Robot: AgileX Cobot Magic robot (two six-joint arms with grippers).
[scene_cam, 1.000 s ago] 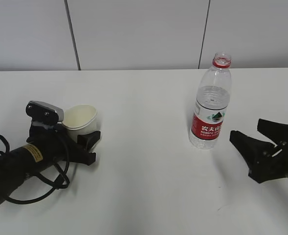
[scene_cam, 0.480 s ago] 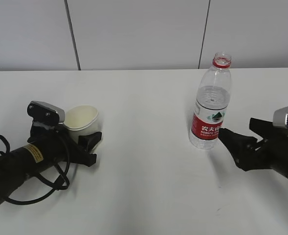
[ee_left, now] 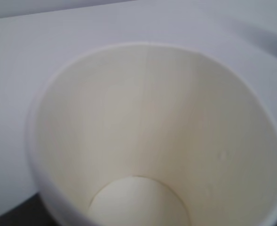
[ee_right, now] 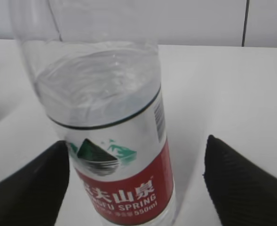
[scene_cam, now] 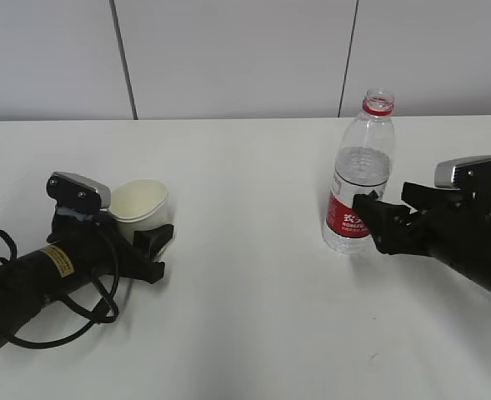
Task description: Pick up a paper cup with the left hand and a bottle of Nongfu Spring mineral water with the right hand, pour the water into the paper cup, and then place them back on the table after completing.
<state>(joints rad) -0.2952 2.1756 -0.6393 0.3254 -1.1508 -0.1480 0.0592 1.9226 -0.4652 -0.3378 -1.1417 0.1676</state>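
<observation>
Bottle (scene_cam: 359,185) of Nongfu Spring is standing upright on the table (scene_cam: 253,325) in the exterior view, cap off, water (scene_cam: 361,177) filling it to just above the label. You're barely into this one: nothing is lifted, nothing poured. The right hand (scene_cam: 378,220) is sitting at the label with its claw spread wide around it. Compared with 1 second ago, that arm has slid in from the right edge, where it was well apart from the bottle. The left hand (scene_cam: 157,243) is lying low by the paper cup (scene_cam: 139,203), which hasn't budged.

Left wrist view: you're staring straight into the empty cup, filling the whole shot. No fingers showing, but that claw is closed on the cup.

Right wrist view: both dark fingertips (ee_right: 32,186) are flanking the red label, the left 1 about touching, the right 1 clearly apart. Not gripping yet. Still left: squeeze, lift both, pour, set down.
</observation>
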